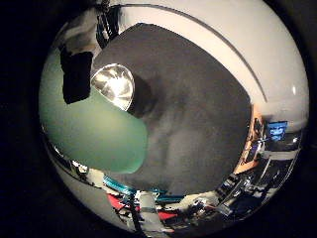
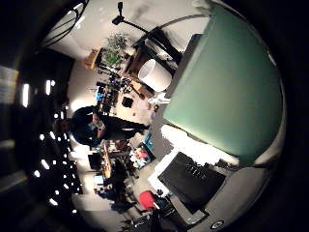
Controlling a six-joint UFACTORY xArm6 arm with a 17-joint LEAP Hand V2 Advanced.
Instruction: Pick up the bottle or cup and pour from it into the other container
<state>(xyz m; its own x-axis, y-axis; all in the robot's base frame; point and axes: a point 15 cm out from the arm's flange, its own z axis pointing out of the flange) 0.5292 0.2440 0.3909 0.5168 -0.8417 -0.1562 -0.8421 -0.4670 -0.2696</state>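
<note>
Hand point(image 2: 193, 181) close around something, one black fingertip seen.

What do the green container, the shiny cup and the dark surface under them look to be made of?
Green container: looks like matte plastic or frosted, coated material; even pale green, no sharp glints. It fills much of the view, so it is close to the palm.
Shiny cup: probably bare metal; the inside mirrors bright light.
Dark surface: seems a dull cloth or mat; faint mottling, no reflections.

One green bottle point(image 1: 94, 131) fills much of the little finger side view, close to the palm. One shiny metal cup point(image 1: 115, 84) stands at the bottle's one o'clock, just beside it. One dark mat point(image 1: 198, 124) lies under both — one of each, nothing doubled.
</note>
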